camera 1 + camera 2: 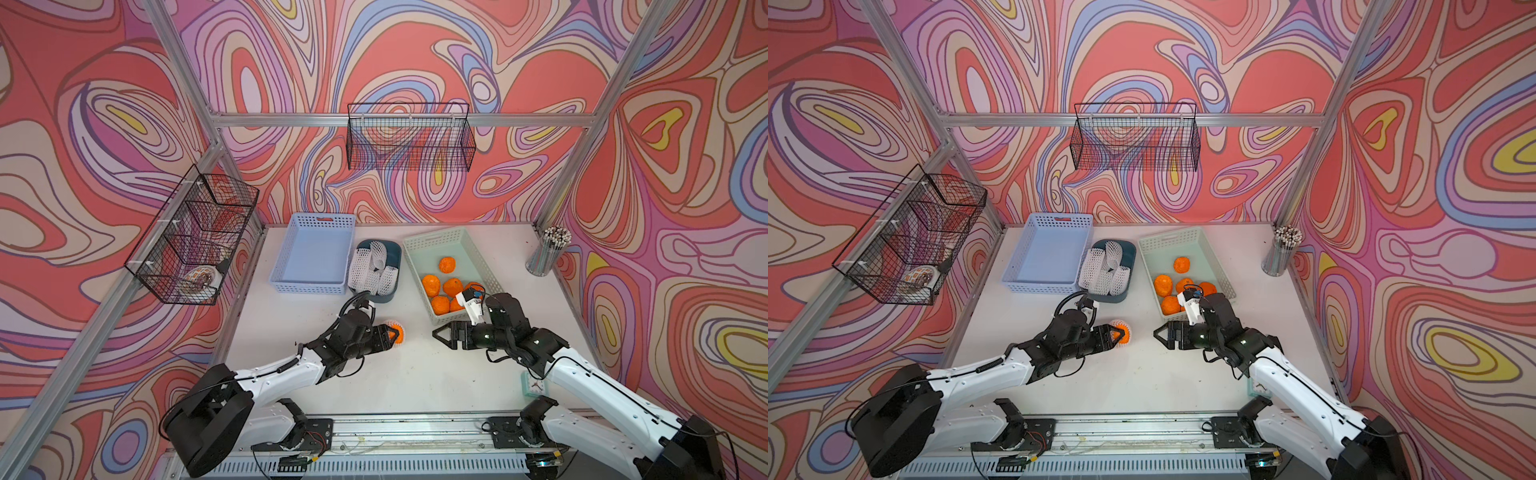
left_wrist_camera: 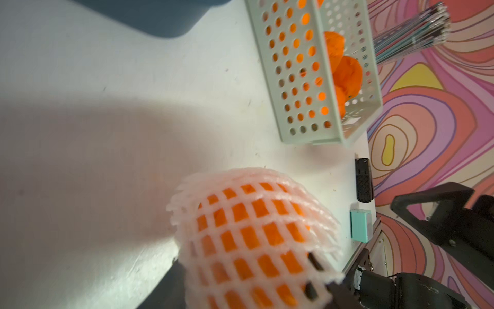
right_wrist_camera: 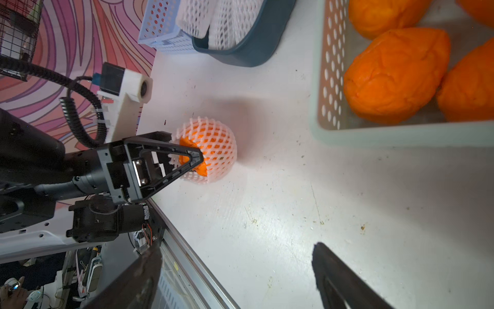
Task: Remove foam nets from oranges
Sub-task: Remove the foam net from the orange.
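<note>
Because the left end effector [image 3: 197, 160] clamps the orange [image 3: 187, 145] at the net's [image 3: 219, 149] open mouth, mid-counter [image 3: 294, 214] and perhaps resting on it, the net's axis runs toward the right end effector [image 1: 439, 335]. That one faces the domed end from nearby, jaws spread, empty.

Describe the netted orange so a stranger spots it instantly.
On the white tabletop, near the dark blue tub of foam nets, the left end effector grips one round orange. Unlike the pale green basket's bare oranges, it wears white mesh.
</note>
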Robot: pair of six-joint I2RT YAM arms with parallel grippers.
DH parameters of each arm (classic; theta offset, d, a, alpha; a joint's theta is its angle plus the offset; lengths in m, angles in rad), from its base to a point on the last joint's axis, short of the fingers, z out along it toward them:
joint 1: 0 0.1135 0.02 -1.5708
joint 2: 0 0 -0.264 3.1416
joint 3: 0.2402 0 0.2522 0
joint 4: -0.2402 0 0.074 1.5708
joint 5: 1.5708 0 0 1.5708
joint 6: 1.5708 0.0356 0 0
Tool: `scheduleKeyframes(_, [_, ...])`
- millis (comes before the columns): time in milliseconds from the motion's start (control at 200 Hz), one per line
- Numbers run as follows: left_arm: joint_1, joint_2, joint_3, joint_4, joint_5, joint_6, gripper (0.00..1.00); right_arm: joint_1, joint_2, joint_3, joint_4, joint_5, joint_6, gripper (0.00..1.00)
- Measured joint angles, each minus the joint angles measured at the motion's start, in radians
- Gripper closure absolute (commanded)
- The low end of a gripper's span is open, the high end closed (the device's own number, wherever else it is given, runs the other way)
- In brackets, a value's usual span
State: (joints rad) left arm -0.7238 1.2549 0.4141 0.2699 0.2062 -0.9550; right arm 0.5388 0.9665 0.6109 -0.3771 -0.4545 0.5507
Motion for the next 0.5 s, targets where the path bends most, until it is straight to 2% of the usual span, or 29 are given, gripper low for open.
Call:
scheduleKeyframes(115, [-0.003,0.061,-0.063,0.101,0.012,-0.055,0.51,0.045,0.063,-0.009,0.042,-0.004,0.031,0.18])
scheduleKeyframes(305, [-0.003,0.140,-0.087,0.275,0.034,-0.118,0.50,0.152,0.208,-0.007,0.126,0.018,0.068,0.25])
scheduleKeyframes(501, [-0.003,0.163,-0.109,0.354,0.042,-0.151,0.49,0.212,0.370,0.020,0.190,0.055,0.096,0.31])
